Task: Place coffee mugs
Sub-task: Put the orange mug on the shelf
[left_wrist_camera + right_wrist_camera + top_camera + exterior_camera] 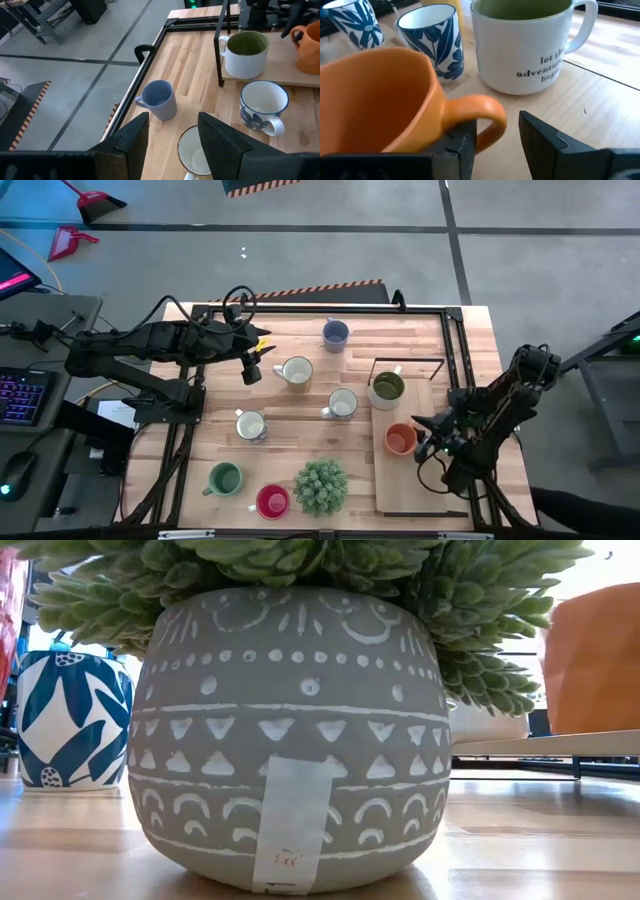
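Mugs stand scattered over the wooden table; the orange mug and an olive-lined white mug sit on a pale board at the right side, while a blue-grey mug, two white mugs with blue leaf patterns, a white-lined tan mug, a green mug and a red mug rest on the bare planks; the right gripper sits just beside the orange mug with its fingers spread and nothing held, the handle lying close to the gap between them; the left gripper hovers over the table's far left part above the white-lined tan mug, likewise open and empty; the likely trouble is that a right finger catches the handle's curve and pushes or twists the orange mug toward its olive neighbour, since glazed ceramic probably slides easily on smooth wood; the left fingers could knock the tan mug's rim if they come down off-centre; the mugs are squat, round and glossy, the gripper fingers matte and dark, and the plant pot is grey, rounded and painted with white patterns under spiky green foliage.
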You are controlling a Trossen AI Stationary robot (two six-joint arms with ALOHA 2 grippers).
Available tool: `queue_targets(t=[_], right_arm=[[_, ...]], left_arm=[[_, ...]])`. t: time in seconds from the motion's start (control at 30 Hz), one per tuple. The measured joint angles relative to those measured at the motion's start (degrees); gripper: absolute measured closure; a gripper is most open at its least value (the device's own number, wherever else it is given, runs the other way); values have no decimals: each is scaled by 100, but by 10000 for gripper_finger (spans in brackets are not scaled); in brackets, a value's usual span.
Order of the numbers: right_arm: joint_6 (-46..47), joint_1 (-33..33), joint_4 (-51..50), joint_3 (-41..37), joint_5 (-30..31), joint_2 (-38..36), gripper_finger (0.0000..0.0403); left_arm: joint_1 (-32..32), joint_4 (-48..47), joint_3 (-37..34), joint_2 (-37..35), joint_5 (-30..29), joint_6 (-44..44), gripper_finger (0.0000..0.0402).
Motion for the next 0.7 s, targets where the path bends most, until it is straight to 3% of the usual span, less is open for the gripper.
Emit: queue_targets(t=[0.2,0.7], right_arm=[[-193,166,278,0,-146,0,272],[372,588,289,0,-536,0,272]], left_arm=[[-1,-3,0,0,2,0,241],[-2,-8,0,0,2,2,241]])
